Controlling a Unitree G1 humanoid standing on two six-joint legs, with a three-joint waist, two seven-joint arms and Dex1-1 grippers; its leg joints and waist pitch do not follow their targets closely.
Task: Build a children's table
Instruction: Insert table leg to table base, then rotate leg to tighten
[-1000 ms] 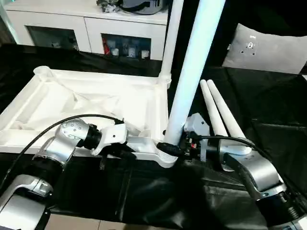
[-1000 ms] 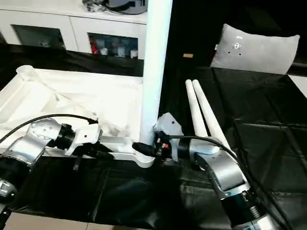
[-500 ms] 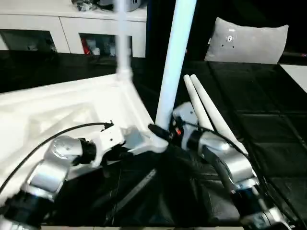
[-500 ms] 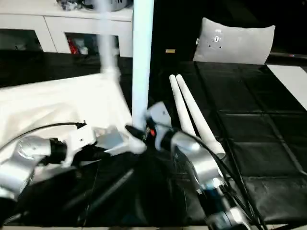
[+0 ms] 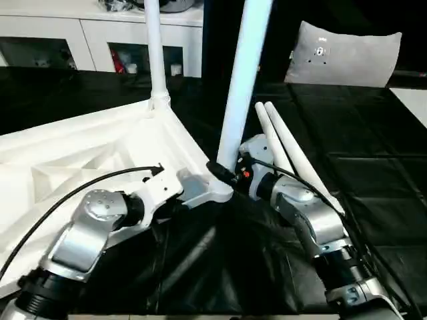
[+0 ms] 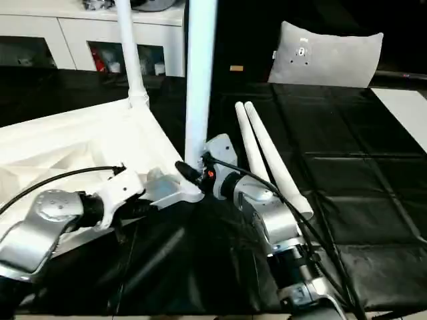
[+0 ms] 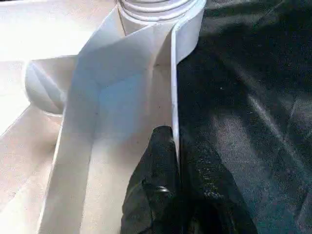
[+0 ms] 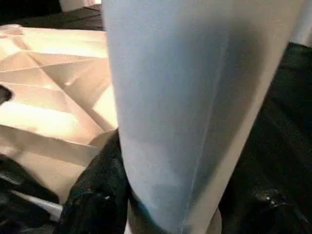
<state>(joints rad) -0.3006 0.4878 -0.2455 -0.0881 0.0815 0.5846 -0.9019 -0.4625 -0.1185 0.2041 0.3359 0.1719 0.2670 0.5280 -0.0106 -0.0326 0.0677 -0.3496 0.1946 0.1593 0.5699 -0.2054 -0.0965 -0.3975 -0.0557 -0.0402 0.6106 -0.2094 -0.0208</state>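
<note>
The white table top (image 5: 80, 157) lies upside down on the left, ribbed underside up. One leg (image 5: 154, 53) stands in its far corner socket. A second leg (image 5: 241, 87) stands upright in the near corner socket (image 5: 219, 192). My right gripper (image 5: 224, 175) is shut on this leg just above the socket; in the right wrist view a black finger (image 8: 95, 195) presses against the leg (image 8: 190, 97). My left gripper (image 7: 174, 146) is shut on the top's rim wall (image 7: 173, 73) close to that corner. Two loose legs (image 5: 288, 155) lie side by side to the right.
Black cloth (image 5: 373, 187) covers the work surface. A grey-white cushion (image 5: 343, 57) stands at the back right and a white cabinet (image 5: 100, 33) at the back left. A black cable (image 5: 60, 193) loops over my left forearm.
The camera has shifted. The table top has turned, so its near edge now runs diagonally. Both grippers keep their holds on the rim and the upright leg.
</note>
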